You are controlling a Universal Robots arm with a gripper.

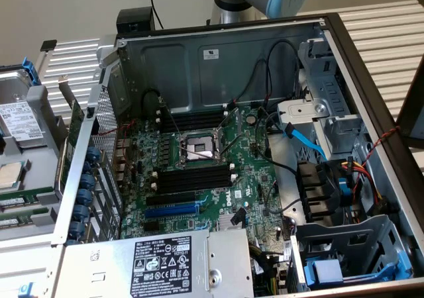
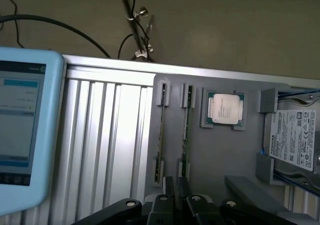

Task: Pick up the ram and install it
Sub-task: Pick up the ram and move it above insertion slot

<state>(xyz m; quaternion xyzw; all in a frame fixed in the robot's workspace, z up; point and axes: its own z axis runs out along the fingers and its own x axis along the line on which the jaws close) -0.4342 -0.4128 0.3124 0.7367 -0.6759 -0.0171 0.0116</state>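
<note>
While the open computer case [image 1: 199, 63] is lying on the bench, the gripper [image 2: 176, 181] is hovering over the grey tray [image 2: 220, 155], carrying nothing that I can see. Whether it is apart or together I cannot tell. Just beyond it, the ram [image 2: 186, 127] is standing on edge beside a second stick [image 2: 161, 130], near the processor [image 2: 225, 108].

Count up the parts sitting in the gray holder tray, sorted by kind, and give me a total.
Memory sticks: 2
Processor chips: 1
Hard drives: 1
Expansion cards: 1
Total: 5
</note>
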